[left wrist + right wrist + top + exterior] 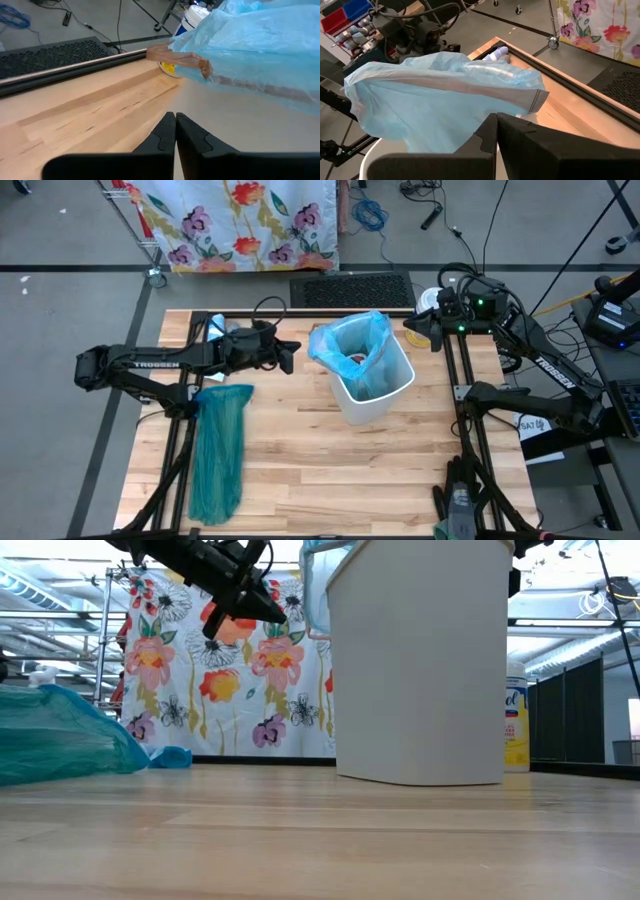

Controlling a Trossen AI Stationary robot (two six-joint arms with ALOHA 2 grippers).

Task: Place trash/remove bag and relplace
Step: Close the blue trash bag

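Thin, crinkly pale blue plastic bag sits in the small white plastic bin near the middle of the wooden tabletop, its top puffed up over the rim. Looks very light, soft and slippery, and probably easy to tear. Best to pinch the loose bunched edge at 9 o'clock. Left gripper hangs just beside that edge, closed on nothing. Right gripper waits at 2 o'clock, closed and empty. Darker teal plastic bag lies flat at 8 o'clock.

Bag in bin, teal bag left.
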